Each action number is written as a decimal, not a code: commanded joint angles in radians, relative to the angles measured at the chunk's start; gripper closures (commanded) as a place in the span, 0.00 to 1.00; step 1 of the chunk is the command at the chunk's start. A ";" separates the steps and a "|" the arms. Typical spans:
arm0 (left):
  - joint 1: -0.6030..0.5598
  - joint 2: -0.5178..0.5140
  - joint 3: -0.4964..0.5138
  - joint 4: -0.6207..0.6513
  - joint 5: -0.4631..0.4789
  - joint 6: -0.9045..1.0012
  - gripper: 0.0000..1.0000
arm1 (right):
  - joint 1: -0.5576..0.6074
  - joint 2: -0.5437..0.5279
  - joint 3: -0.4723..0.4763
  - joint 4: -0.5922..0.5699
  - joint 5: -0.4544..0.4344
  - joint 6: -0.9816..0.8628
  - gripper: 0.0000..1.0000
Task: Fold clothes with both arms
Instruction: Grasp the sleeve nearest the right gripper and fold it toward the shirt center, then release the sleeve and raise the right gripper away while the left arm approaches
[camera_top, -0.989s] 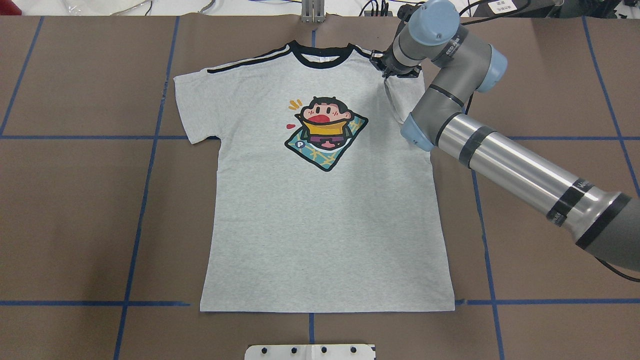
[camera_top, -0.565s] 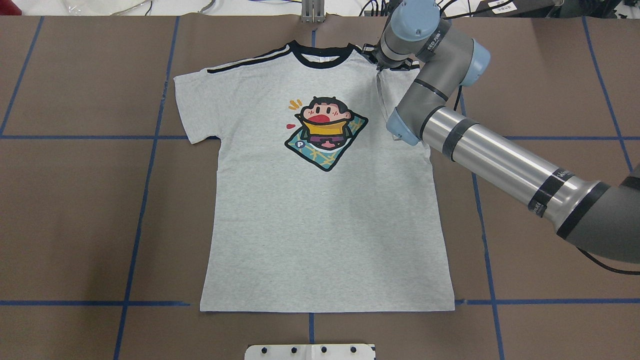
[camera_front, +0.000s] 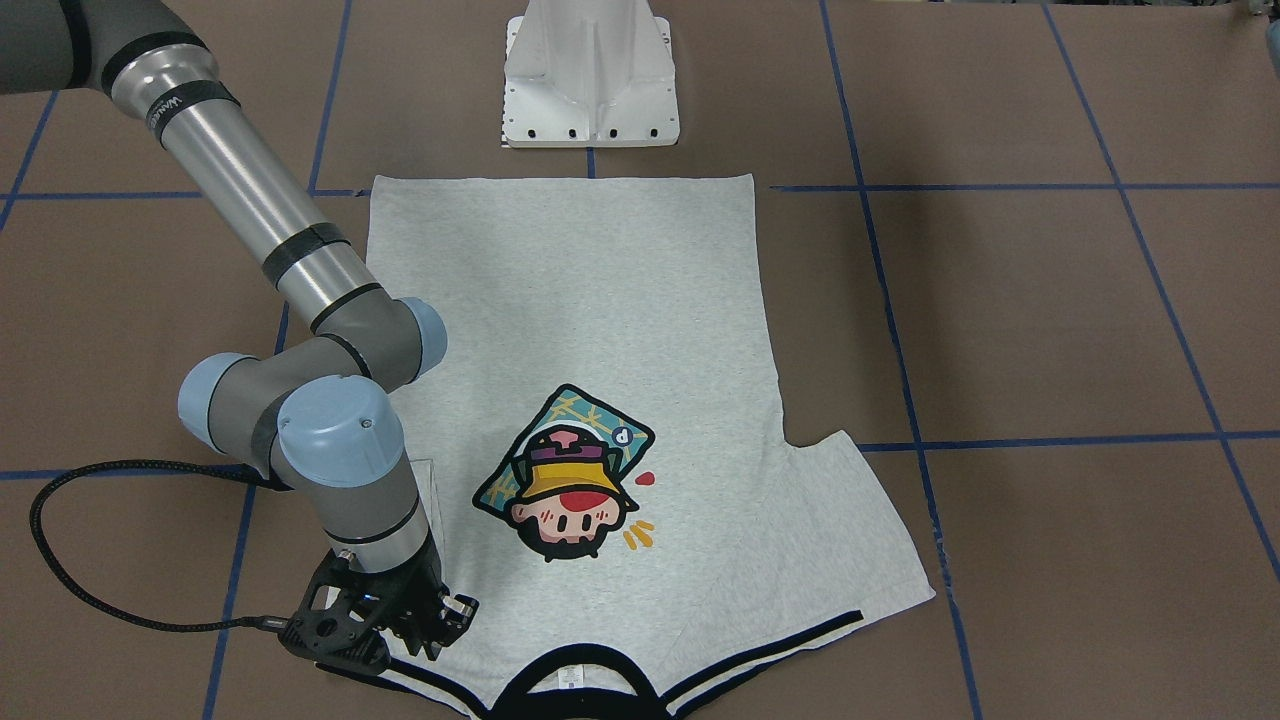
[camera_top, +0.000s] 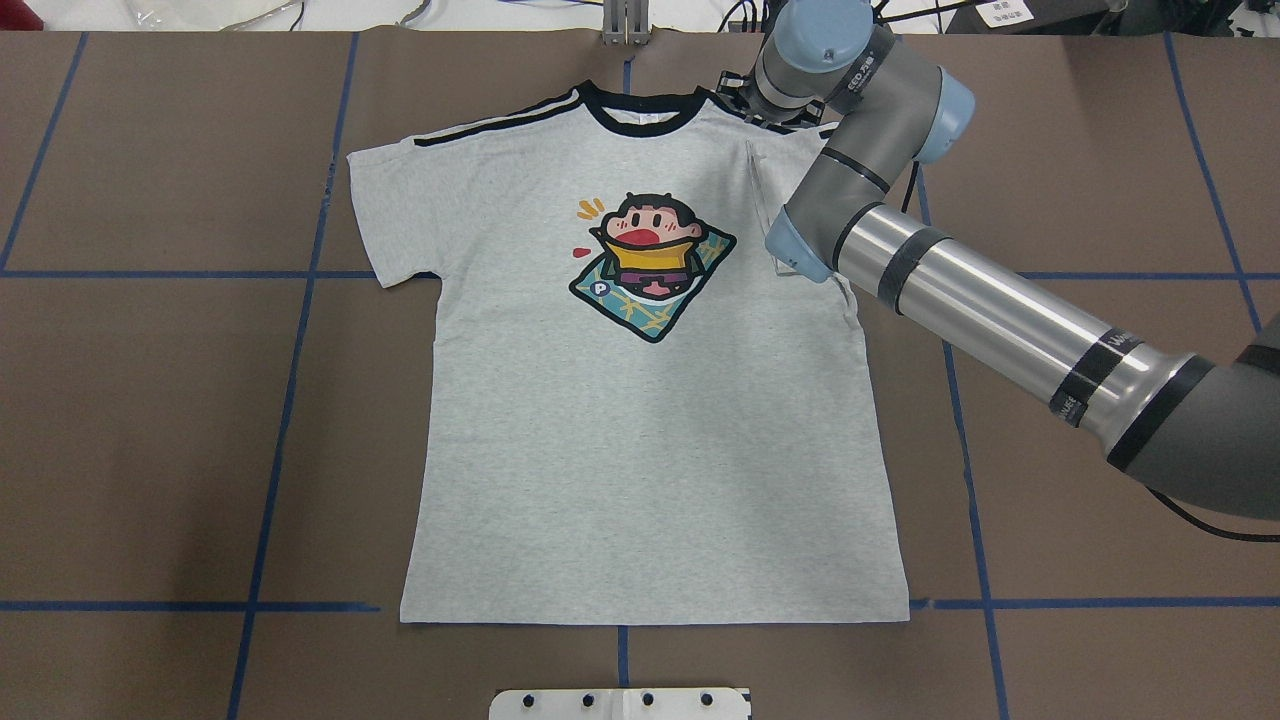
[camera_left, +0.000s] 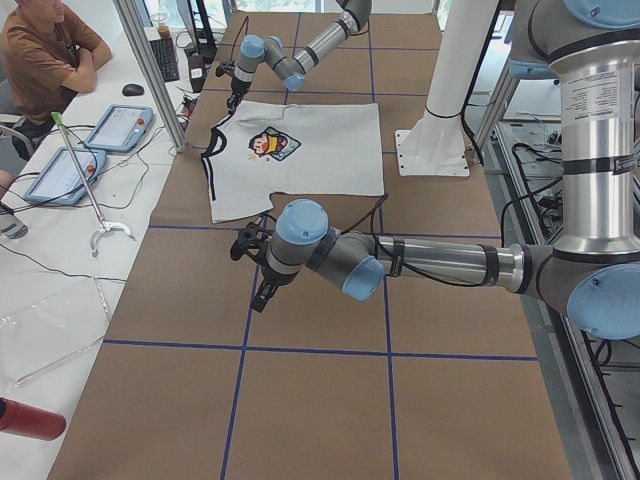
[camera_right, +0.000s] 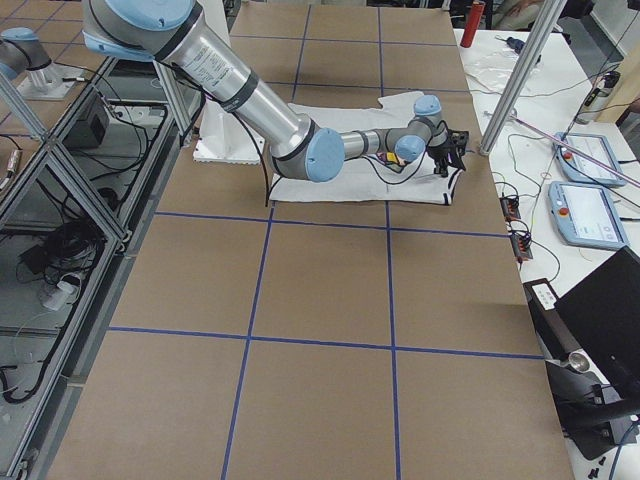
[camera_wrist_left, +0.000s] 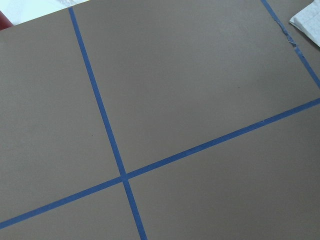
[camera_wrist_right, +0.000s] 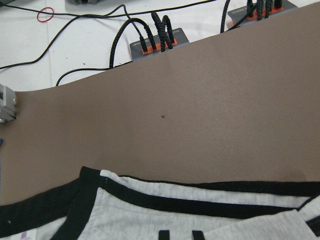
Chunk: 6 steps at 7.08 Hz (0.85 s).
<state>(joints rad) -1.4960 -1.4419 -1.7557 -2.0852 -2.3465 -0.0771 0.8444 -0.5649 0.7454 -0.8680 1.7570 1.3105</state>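
The grey T-shirt (camera_top: 640, 450) lies face up on the brown table, collar at the far edge, its cartoon print (camera_top: 650, 265) in the upper middle. My right gripper (camera_front: 445, 620) is down on the shoulder stripes beside the collar and is just starting to let go of the sleeve fabric. That sleeve is turned in over the shirt, and its edge (camera_top: 760, 200) shows as a fold line. In the right wrist view grey cloth (camera_wrist_right: 150, 215) overlaps the black stripes. My left gripper (camera_left: 260, 298) hovers over bare table beyond the shirt's left sleeve; I cannot tell if it is open or shut.
The white pedestal base (camera_front: 590, 80) stands at the hem side. Cable boxes (camera_wrist_right: 155, 45) and a metal bracket (camera_top: 625, 25) sit just past the table's far edge. A person (camera_left: 45, 50) sits at a side desk with tablets. Blue tape lines (camera_wrist_left: 115, 150) grid the table.
My right gripper has moved toward the far edge and slightly left. The sleeve's fold line has shifted left with it. The rest of the shirt has not moved.
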 joint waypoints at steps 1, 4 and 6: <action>0.025 -0.017 0.005 0.000 -0.002 -0.012 0.00 | 0.007 -0.007 0.087 -0.006 0.034 0.001 0.00; 0.259 -0.249 0.097 0.011 0.004 -0.228 0.00 | 0.083 -0.255 0.461 -0.126 0.252 -0.016 0.00; 0.302 -0.410 0.255 -0.018 0.003 -0.501 0.00 | 0.162 -0.430 0.630 -0.121 0.379 -0.061 0.00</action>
<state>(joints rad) -1.2340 -1.7464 -1.5942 -2.0864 -2.3437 -0.4056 0.9602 -0.8812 1.2574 -0.9885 2.0653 1.2821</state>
